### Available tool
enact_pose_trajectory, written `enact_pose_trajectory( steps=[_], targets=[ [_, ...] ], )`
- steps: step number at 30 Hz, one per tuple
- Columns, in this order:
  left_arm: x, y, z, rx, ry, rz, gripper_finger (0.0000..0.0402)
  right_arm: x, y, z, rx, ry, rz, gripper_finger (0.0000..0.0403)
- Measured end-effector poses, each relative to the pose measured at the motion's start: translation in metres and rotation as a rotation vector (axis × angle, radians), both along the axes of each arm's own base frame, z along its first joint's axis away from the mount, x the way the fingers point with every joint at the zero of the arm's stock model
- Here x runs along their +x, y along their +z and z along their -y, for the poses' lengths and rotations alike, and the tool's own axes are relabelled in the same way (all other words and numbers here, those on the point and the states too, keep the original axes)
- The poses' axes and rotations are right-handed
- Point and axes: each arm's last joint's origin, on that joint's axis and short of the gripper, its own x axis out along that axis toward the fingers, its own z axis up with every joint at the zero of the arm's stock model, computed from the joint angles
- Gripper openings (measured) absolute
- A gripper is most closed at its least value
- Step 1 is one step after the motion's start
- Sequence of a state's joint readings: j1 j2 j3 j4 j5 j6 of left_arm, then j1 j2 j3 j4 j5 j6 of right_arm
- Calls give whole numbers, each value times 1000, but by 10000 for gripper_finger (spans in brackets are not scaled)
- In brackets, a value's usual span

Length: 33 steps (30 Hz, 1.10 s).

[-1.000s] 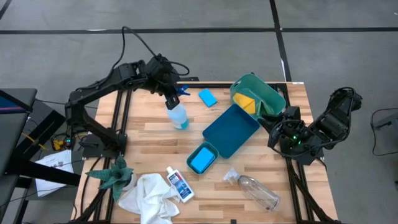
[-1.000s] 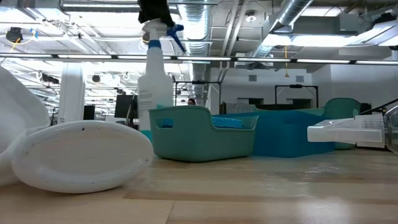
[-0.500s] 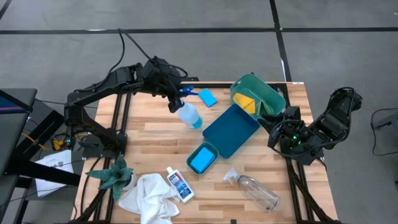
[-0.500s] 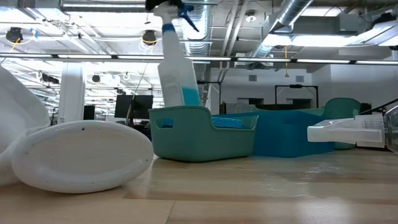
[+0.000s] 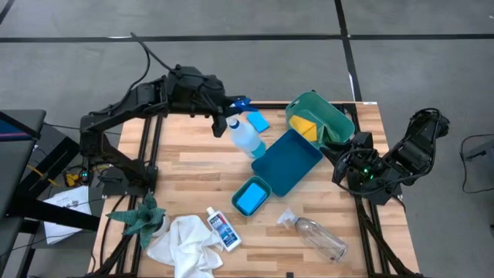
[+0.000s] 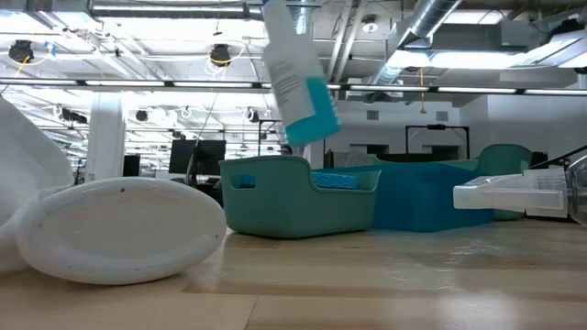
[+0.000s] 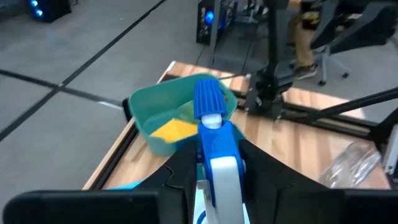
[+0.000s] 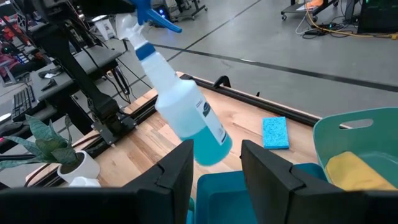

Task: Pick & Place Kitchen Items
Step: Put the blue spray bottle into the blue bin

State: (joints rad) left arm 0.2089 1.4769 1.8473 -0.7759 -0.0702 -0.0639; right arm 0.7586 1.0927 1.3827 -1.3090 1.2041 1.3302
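The left gripper (image 5: 224, 117), clenched on the spray bottle (image 5: 245, 137), carries it mid-worktop; next, lowering into the blue tray (image 5: 297, 150)

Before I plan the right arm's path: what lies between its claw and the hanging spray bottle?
In the high view, the large blue tray lies between the right claw and the spray bottle. The right wrist view shows the tray's edge there too.
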Motion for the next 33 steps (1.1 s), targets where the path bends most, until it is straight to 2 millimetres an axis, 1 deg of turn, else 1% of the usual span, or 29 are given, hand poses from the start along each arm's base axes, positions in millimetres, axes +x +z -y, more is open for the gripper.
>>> enact_pose_trajectory(
  steps=[4, 7, 14, 22, 25, 33],
  targets=[
    [6, 2, 6, -7, -20, 45, 83, 0, 0, 0, -3, 1, -2, 127],
    [15, 1, 12, -10, -41, 71, 83, 0, 0, 0, -5, 1, -4, 127],
    [37, -8, 21, -25, -72, 90, 81, 0, 0, 0, -8, 1, -7, 127],
    [65, -26, 31, -44, -101, 67, 81, -1, -1, 1, -13, 4, -22, 127],
    [73, -30, 31, -58, -95, 80, 81, -1, -1, 1, -14, 6, -25, 127],
    [93, -50, 28, -56, -73, 29, 80, -2, -3, 2, -17, 16, -54, 127]
  ],
)
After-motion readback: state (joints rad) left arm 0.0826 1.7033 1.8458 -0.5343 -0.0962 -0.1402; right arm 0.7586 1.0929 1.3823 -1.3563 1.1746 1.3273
